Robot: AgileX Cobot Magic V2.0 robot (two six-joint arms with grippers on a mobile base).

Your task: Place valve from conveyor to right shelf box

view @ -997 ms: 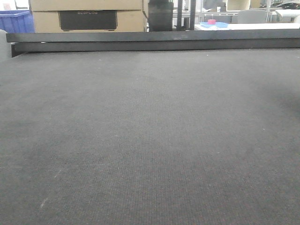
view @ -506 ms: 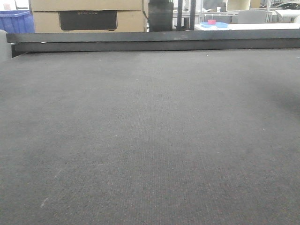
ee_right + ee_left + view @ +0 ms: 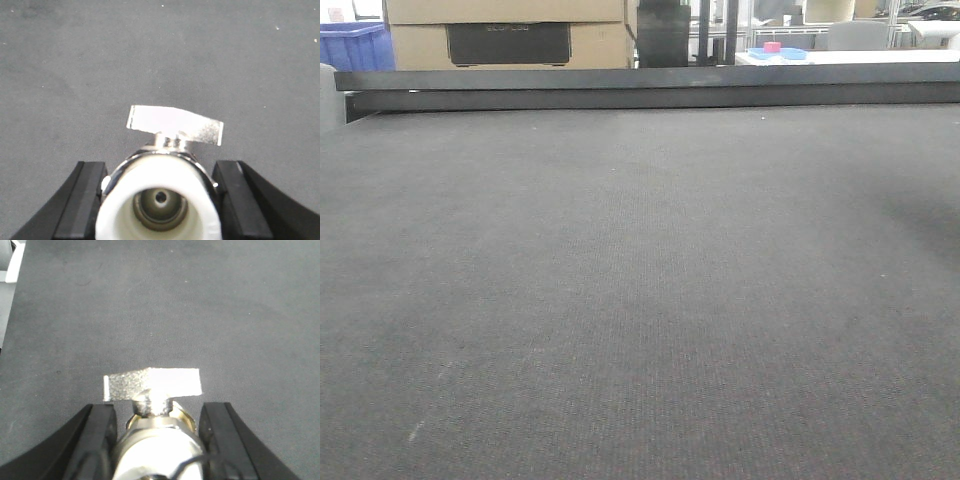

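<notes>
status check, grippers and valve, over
Left gripper shut on silvery metal valve with flat handle. Right gripper shut on white-capped silvery valve. Dark grey woven conveyor belt shows no obstruction.

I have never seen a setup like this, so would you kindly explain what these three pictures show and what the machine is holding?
This is a two-armed robot on a wheeled base. The wide picture looks forward over a dark grey belt, bare here, with a black rail behind and a cardboard box and blue bin beyond. The other two come from wrist cameras, looking down past black fingers. The left gripper appears closed on a silvery valve with a flat handle; the right gripper on a second valve with a white end. Neither arm shows in the wide picture.
</notes>
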